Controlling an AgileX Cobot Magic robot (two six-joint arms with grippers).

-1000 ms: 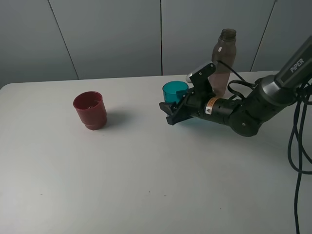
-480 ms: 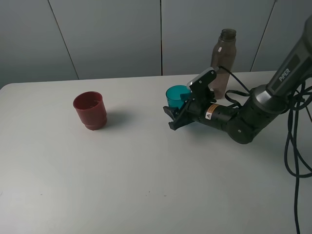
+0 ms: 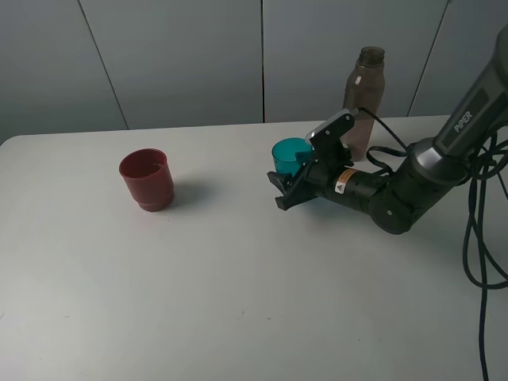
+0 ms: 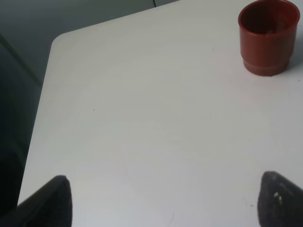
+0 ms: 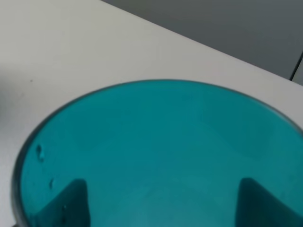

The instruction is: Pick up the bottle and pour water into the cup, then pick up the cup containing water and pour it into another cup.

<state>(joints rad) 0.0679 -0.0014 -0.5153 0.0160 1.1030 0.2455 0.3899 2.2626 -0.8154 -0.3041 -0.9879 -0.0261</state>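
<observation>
The teal cup (image 3: 289,154) stands on the table right of centre, in front of the smoky grey-brown bottle (image 3: 363,99). My right gripper (image 3: 284,190) lies low across the table with its fingers on either side of the cup, closed on it. In the right wrist view the cup's open mouth (image 5: 161,142) fills the frame and both fingers show dark through its wall. The dark red cup (image 3: 147,179) stands alone at the left; it also shows in the left wrist view (image 4: 268,35). My left gripper (image 4: 161,203) is open and empty, far from the red cup.
The white table (image 3: 238,302) ends at a rounded corner in the left wrist view (image 4: 54,42). Black cables (image 3: 480,238) hang at the right edge beside the right arm. A grey panelled wall stands behind the table.
My right gripper and the teal cup have shifted together slightly right and toward the bottle, and the arm has dropped lower. The red cup and bottle have not moved.
</observation>
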